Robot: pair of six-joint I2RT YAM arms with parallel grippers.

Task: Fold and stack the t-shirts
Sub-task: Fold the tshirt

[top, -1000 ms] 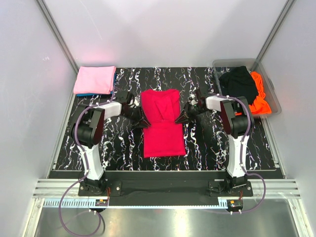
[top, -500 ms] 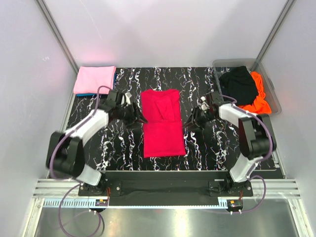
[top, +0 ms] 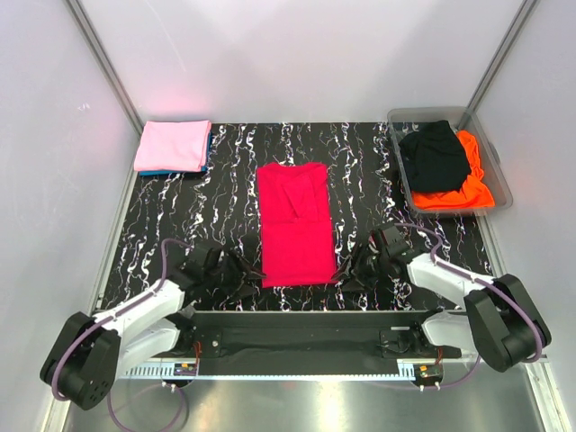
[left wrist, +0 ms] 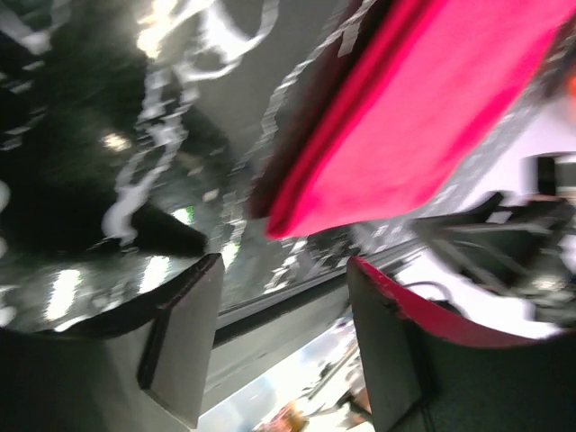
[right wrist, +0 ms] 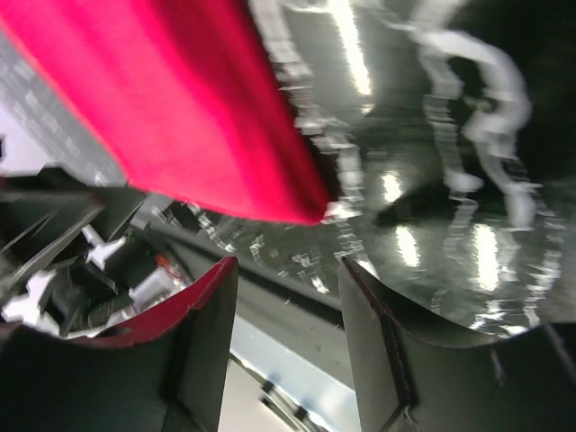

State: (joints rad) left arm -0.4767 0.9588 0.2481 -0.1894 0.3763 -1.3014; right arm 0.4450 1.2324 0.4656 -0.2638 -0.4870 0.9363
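One black marbled tabletop (top: 360, 162) fills frame middle. Red tee (top: 295, 225) folded into long rectangle, flat at centre. Bin (top: 423, 112) upper right, holding black tee (top: 436, 153) and orange tee (top: 468, 187). Pink tee (top: 173, 145) folded upper left, atop blue tee (top: 158, 172). Left tool (top: 248, 270) low beside red tee's lower-left corner, fingers spread, empty. Right tool (top: 347, 270) beside lower-right corner, also spread, empty.

The table (top: 360, 166) is black with white marble veins. A red t-shirt (top: 295, 225) lies flat in its middle, folded into a long strip running near to far. At the far left corner a blue t-shirt (top: 162, 172) lies under a folded pink t-shirt (top: 173, 145). A clear plastic bin (top: 418, 112) sits at the far right corner.
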